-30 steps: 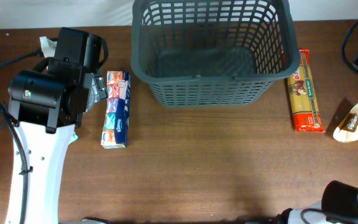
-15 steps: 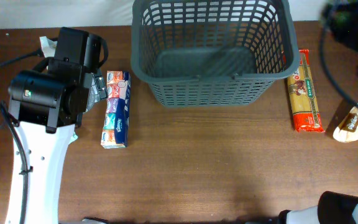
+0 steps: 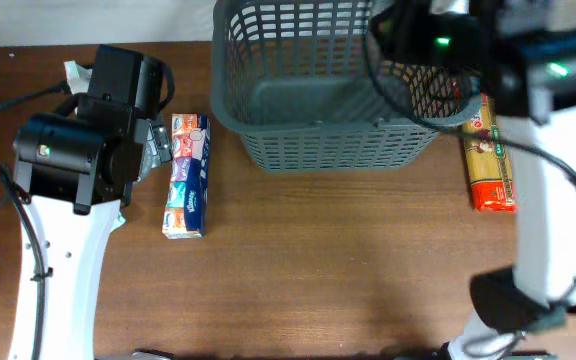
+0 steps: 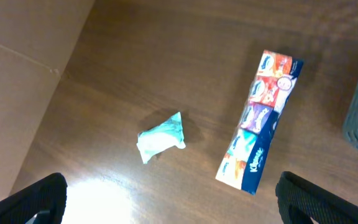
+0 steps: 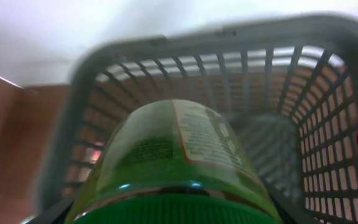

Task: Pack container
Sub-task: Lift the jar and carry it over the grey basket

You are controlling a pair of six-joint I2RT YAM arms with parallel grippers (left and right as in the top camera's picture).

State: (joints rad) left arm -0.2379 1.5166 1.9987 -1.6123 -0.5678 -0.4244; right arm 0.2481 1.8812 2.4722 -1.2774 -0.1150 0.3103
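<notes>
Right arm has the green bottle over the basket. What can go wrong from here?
1. The right wrist view is blurred, hinting at speed; releasing the green bottle like this might bounce it off the container's lattice wall or over the rim.
2. The right arm reaches across the container's right rim; lowering could snag it and shove the container against the pasta pack beside it.

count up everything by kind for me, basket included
grey basket: 1
tissue multipack: 1
orange pasta packet: 1
crumpled teal wrapper: 1
green bottle: 1
tan snack bag: 1
total: 6
</notes>
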